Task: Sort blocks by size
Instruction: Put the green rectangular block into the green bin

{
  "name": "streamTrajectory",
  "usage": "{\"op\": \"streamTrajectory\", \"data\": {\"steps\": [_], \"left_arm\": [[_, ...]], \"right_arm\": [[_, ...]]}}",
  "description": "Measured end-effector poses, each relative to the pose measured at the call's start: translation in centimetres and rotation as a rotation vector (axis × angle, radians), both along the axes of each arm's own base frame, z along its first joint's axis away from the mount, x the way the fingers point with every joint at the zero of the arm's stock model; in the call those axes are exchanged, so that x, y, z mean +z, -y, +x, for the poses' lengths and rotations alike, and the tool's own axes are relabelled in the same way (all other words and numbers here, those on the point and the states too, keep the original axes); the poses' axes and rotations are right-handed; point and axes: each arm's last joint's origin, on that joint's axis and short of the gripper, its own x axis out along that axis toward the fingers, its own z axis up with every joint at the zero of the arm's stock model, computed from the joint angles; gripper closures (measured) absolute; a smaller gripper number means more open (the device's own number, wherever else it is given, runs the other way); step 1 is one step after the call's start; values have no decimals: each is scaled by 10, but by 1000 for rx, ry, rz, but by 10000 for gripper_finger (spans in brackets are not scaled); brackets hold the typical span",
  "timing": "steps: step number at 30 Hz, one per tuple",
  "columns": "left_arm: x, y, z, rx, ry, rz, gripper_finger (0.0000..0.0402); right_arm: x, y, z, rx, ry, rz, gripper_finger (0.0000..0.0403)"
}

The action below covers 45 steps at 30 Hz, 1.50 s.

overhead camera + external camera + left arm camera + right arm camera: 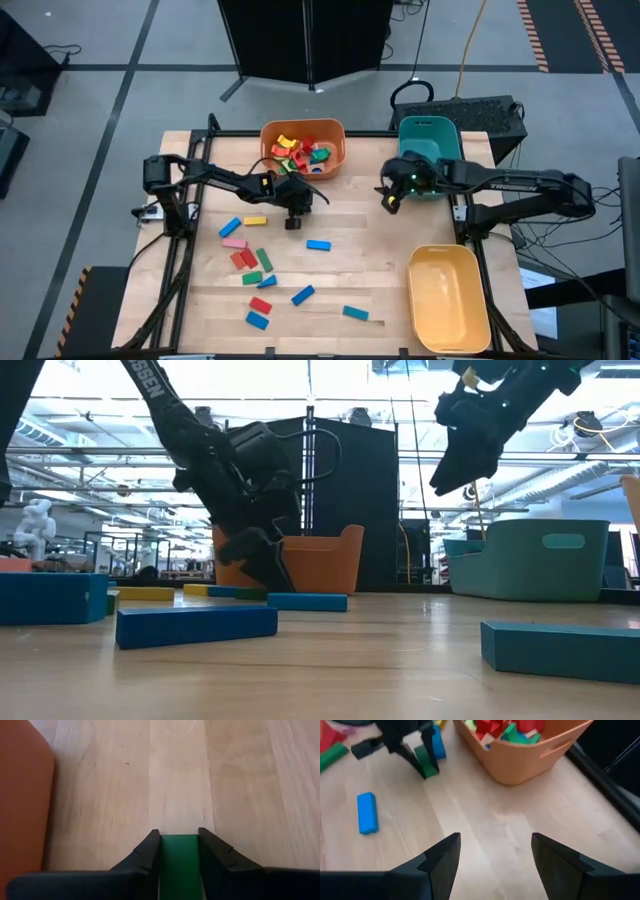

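The left pincer [293,222] stands at the centre of the high view, just below the orange plastic bin [335,160], lowered to the pale wooden tabletop [370,270]. In the left wrist view its two dark fingers [148,851] are closed against the sides of a small green rectangular block [179,862], which sits between them with its end toward the bare wood; the same green block shows at the fingertips in the right wrist view [426,761], resting on or just above the surface, which of the two cannot be told. The right pincer [388,200] hangs above the tabletop at centre right of the high view, just left of the teal plastic bin [428,131], with its fingers spread wide and nothing between them. The orange bin holds a heap of red, green, yellow and blue blocks [300,153]. Loose flat blocks [258,262] in blue, red, green, yellow and pink lie scattered over the lower left and lower centre of the high view, among them a blue block [318,244] alone near the centre. The yellow plastic bin [478,300] stands at the lower right.
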Motion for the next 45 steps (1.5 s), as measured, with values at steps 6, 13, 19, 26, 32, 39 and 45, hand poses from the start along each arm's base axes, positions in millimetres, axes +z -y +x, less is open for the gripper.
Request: {"op": "streamTrajectory", "data": {"steps": [6,13,19,26,32,39,45], "left_arm": [[8,1,7,20,100,7,312],[39,3,8,44,253,7,309],[78,9,7,37,437,20,308],[116,19,7,-19,692,13,307],[134,27,10,-98,885,-16,307],[150,29,10,-142,1061,-23,306],[153,32,10,-192,1106,-33,306]], "right_arm": [[-12,-6,12,28,-50,20,172],[-18,-16,22,48,-47,19,172],[-17,-24,26,39,-21,-49,172],[-29,-34,34,118,177,-99,172],[-39,-39,34,198,390,-140,172],[-37,-41,31,266,591,-214,166],[-30,-41,32,272,653,-273,143]]}}
